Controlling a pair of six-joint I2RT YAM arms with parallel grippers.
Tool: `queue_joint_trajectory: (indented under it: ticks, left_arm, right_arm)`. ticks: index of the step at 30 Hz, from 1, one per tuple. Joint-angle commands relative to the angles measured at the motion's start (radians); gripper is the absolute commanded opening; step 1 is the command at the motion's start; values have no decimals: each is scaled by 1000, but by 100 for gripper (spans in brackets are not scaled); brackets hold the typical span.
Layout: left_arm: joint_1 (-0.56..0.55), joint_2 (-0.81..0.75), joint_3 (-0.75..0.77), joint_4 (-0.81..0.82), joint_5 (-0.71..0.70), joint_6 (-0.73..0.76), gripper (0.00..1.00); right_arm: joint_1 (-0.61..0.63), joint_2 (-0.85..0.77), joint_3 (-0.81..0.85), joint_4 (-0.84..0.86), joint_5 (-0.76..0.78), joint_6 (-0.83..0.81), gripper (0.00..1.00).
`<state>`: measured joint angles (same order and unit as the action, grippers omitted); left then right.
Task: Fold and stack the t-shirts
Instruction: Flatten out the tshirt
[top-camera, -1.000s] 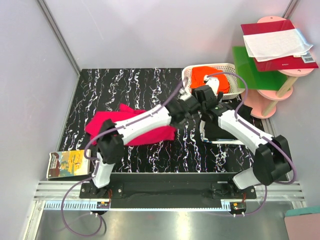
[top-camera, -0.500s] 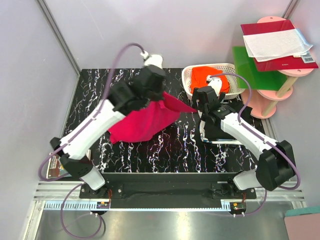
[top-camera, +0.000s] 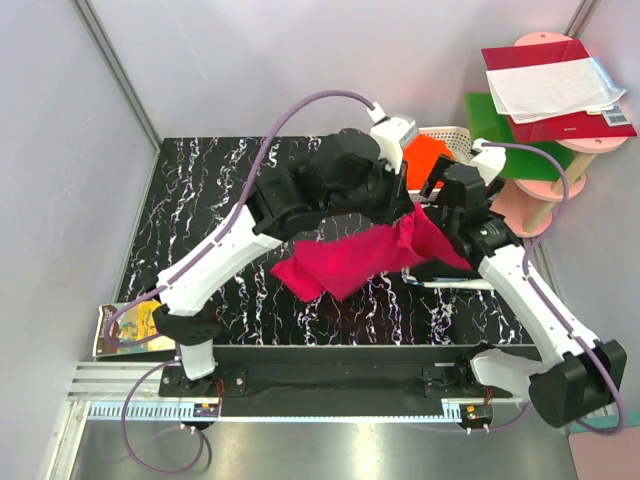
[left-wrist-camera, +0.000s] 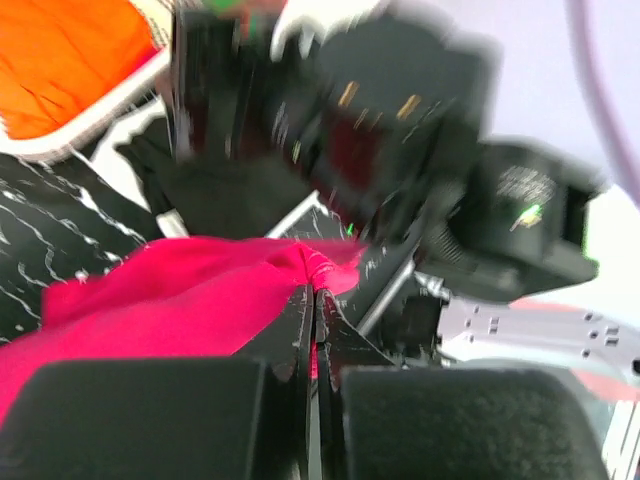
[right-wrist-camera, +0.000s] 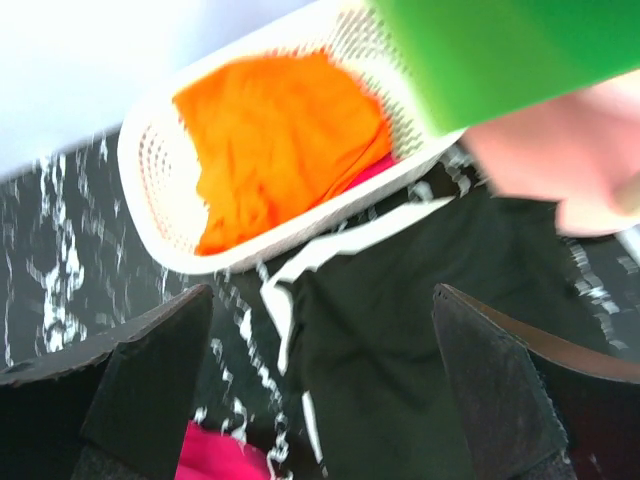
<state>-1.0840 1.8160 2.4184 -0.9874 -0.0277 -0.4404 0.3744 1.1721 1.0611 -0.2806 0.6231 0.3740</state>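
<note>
pink t-shirt (top-camera: 350, 262) hangs pinched in left claw (left-wrist-camera: 315, 297); right claw (right-wrist-camera: 322, 385) spread above black shirt (right-wrist-camera: 400, 290)

jaws apart | orange shirt (right-wrist-camera: 280, 140) in white basket (right-wrist-camera: 150, 175) | black shirt (right-wrist-camera: 400, 340) just beside basket

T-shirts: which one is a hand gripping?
The magenta t-shirt, pinched in the left hand; the orange t-shirt sits in the basket, the black t-shirt on the table.

The top camera looks steeply down from above the near edge over the whole counter (top-camera: 200, 190). Each wrist camera peers closely past its own fingers (left-wrist-camera: 150, 410); all three catch the white basket (top-camera: 452, 134) and pink shirt (top-camera: 360, 260).
</note>
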Motion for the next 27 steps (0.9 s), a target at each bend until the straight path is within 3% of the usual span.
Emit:
queue_joint_trajectory:
  ticks: [1, 2, 5, 6, 7, 12, 16, 17, 18, 22, 25, 27]
  left_arm:
    - [-5, -214, -104, 124, -72, 40, 0]
    - [4, -266, -158, 172, -169, 48, 0]
    - [152, -432, -329, 178, -256, 31, 0]
    - [270, -463, -388, 165, -268, 19, 0]
    - [320, -507, -412, 136, -297, 22, 0]
    - [553, -505, -452, -2, -612, 88, 0]
    - [699, -454, -514, -108, -653, 33, 1]
    - [728, -448, -534, -118, -620, 10, 14]
    - [774, -425, -565, -137, -620, -12, 95]
    - [797, -382, -608, -218, -698, -98, 99]
    - [785, -400, -659, -157, -615, -101, 99]
    - [771, -432, -744, -84, -487, -52, 99]
  right_arm:
    - [-29, -38, 28, 17, 43, -32, 98]
    - [-32, -40, 25, 14, 41, -27, 98]
    - [-35, -29, 11, 15, 18, -8, 97]
    - [-37, -23, 7, 14, 3, 0, 98]
    - [-37, -13, 5, 17, -5, 6, 97]
    - [-37, 47, 8, 26, -86, 25, 97]
    - [-37, 78, 4, 43, -137, 16, 98]
    - [-37, 86, 0, 46, -163, 3, 98]
    - [-37, 92, 0, 46, -181, -3, 98]
    - [-37, 98, -18, 46, -224, -20, 99]
    - [-37, 81, -41, 52, -241, -18, 99]
    - [-37, 77, -55, 58, -263, -15, 99]
